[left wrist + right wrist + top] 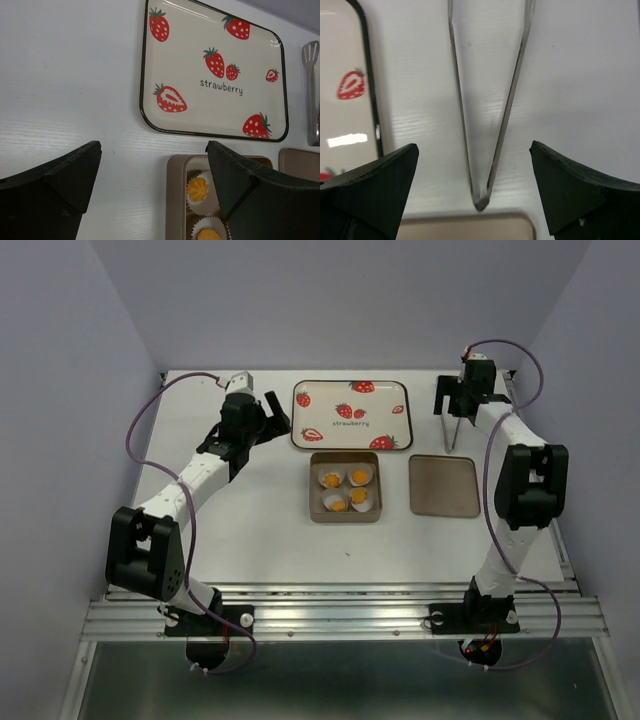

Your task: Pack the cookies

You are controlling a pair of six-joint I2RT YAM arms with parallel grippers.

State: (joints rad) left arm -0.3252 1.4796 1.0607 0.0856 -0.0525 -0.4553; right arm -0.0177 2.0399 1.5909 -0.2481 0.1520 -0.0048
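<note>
Four cookies (pixel 346 491) sit in paper cups (pixel 207 203) inside the box (pixel 345 519) at table centre | lid (pixel 444 485) beside it, not yet on (likely the last step) | left gripper (pixel 152 146) wide, empty | right gripper (pixel 452 408) wide above tongs (pixel 462 115), gripping nothing

the cookies (pixel 359 477) are coloured orange-yellow, the paper cups (pixel 202 205) white. the tray (pixel 330 410) is finished cream, rimmed black and printed with red strawberries (pixel 363 387). the desk (pixel 260 520) is white.
</note>
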